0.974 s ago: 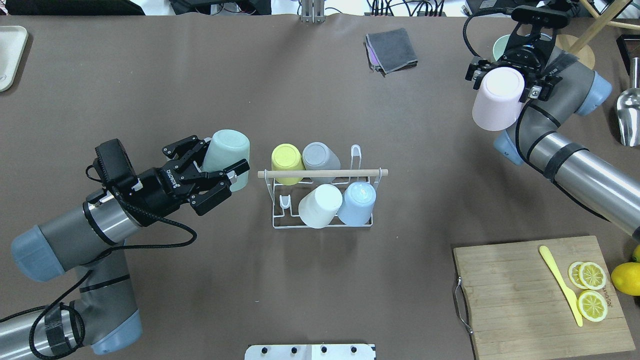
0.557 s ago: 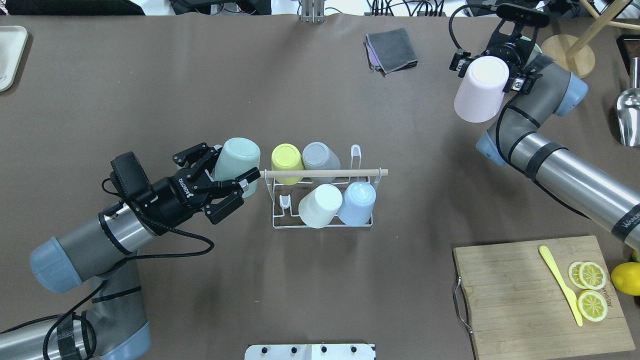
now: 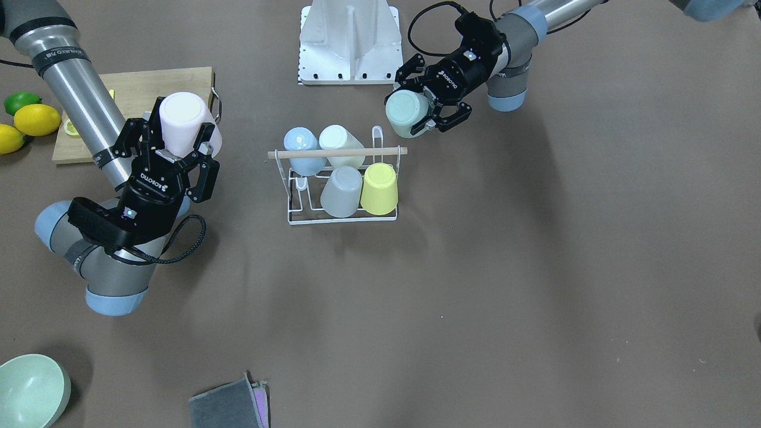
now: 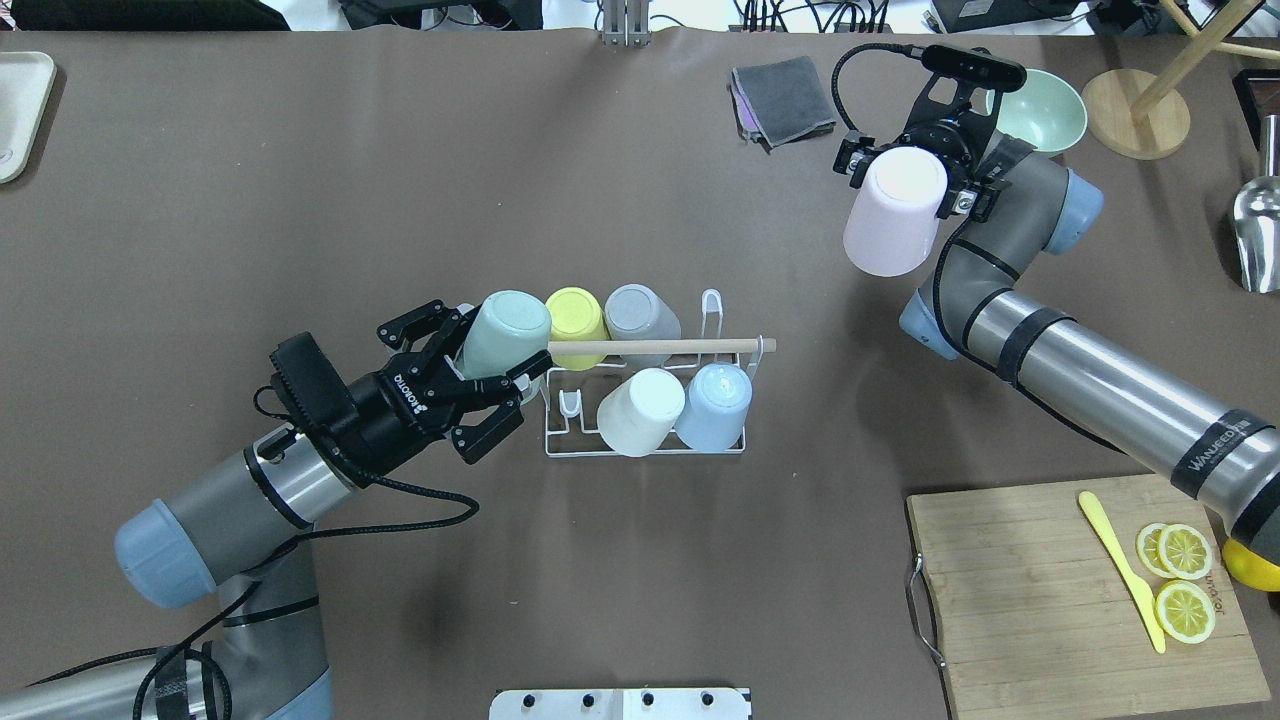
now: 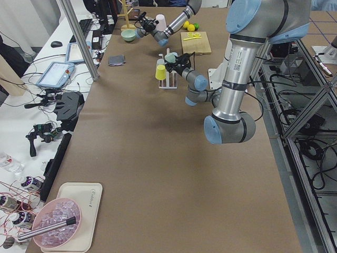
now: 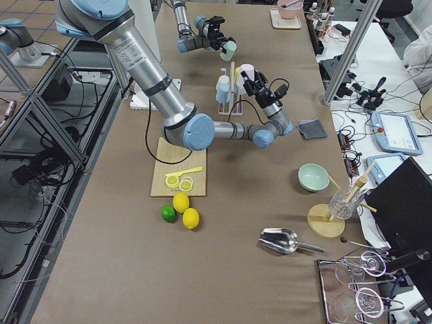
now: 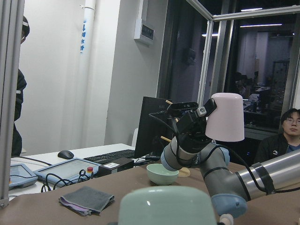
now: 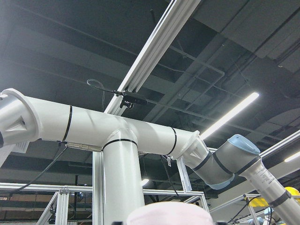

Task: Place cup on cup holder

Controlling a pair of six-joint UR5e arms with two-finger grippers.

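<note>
The cup holder [image 4: 680, 346], a white wire rack with a wooden rod on top, stands mid-table with several upturned cups on its prongs. My left gripper [image 4: 495, 352] is shut on a mint-green cup [image 4: 505, 330], held tilted over the rack's left end beside the yellow cup [image 4: 574, 312]. In the front-facing view that cup [image 3: 406, 113] hangs just behind the holder [image 3: 357, 152]. My right gripper [image 4: 908, 180] is shut on a pink cup [image 4: 893, 212], bottom up, high over the far right of the table. The left wrist view shows the green cup [image 7: 166, 206] below and the pink cup [image 7: 225, 117] ahead.
A wooden cutting board [image 4: 1050, 600] with lemon slices and a yellow knife lies front right. At the back are a grey cloth [image 4: 782, 98], a green bowl [image 4: 1045, 110], a wooden stand [image 4: 1135, 125] and a metal scoop [image 4: 1258, 225]. A tray [image 4: 20, 110] sits far left.
My left gripper has carried the green cup rightward until it overlaps the rack's left end. My right arm has swung left with the pink cup, uncovering the green bowl.
</note>
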